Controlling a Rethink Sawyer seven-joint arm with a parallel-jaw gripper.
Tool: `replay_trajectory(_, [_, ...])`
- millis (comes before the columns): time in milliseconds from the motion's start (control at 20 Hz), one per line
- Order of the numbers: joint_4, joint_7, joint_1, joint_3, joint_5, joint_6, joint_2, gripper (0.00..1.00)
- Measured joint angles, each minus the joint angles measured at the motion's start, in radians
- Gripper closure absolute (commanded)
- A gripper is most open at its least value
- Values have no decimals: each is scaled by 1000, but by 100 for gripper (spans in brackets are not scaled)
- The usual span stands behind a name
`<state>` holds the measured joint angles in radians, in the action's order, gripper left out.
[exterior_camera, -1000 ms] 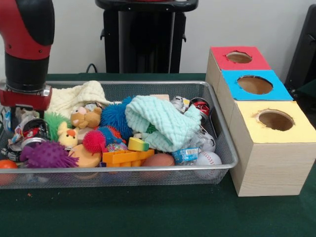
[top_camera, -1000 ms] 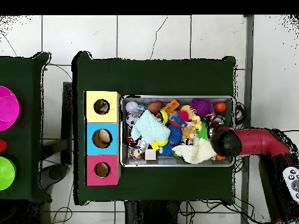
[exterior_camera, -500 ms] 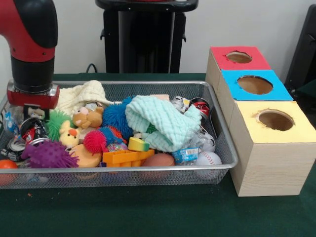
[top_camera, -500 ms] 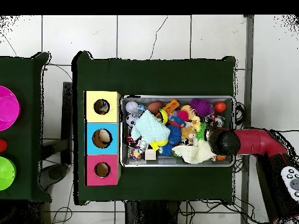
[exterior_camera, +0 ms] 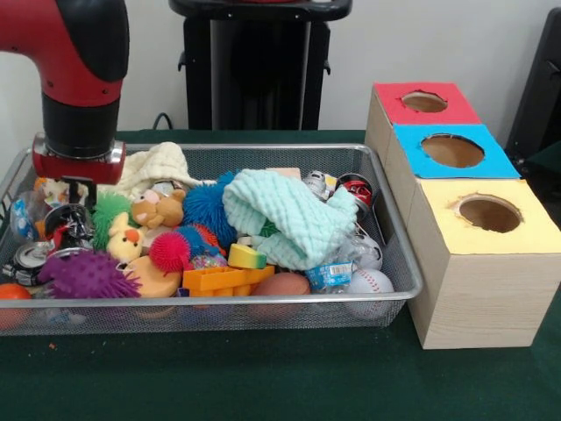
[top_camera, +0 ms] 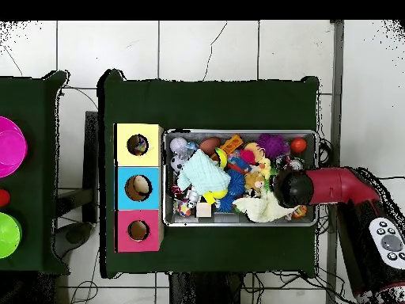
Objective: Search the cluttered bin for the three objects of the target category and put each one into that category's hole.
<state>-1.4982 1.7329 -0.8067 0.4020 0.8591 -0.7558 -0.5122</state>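
A wire mesh bin (exterior_camera: 399, 263) holds a jumble of toys, cloths and cans. My gripper (exterior_camera: 72, 198) hangs under the red and black arm (top_camera: 294, 188) at the bin's left end in the front view, just above a crushed can (exterior_camera: 63, 221) and beside a green spiky ball (exterior_camera: 109, 210). Whether it holds anything is hidden. A teddy bear (exterior_camera: 156, 209), a yellow duck plush (exterior_camera: 123, 239) and a cream cloth (exterior_camera: 151, 167) lie right beside it. Three boxes stand next to the bin with a red hole (exterior_camera: 424, 102), a blue hole (exterior_camera: 452, 151) and a yellow hole (exterior_camera: 490, 213).
A mint cloth (exterior_camera: 287, 216) covers the bin's middle. A purple spiky ball (exterior_camera: 84, 274), pink spiky ball (exterior_camera: 166, 251), orange block (exterior_camera: 223, 280), baseball (exterior_camera: 371, 281) and red can (exterior_camera: 357, 188) lie around it. An orange ball (exterior_camera: 10, 293) sits at the front left corner.
The arm has shifted to the right in the front view, from the bin's left wall toward the green spiky ball and teddy bear, and risen slightly. The toys have barely moved.
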Motion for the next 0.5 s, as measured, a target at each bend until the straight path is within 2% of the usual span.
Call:
replay_trajectory(200, [0, 0, 19, 0, -79, -188, -52, 100])
replay_trajectory(250, [0, 0, 28, 1, -112, -276, -73, 100])
replay_trajectory(350, [0, 0, 37, 2, -139, -351, -92, 100])
replay_trajectory(400, [0, 0, 51, 6, -180, -464, -121, 100])
replay_trajectory(500, [0, 0, 61, 10, -208, -531, -140, 100])
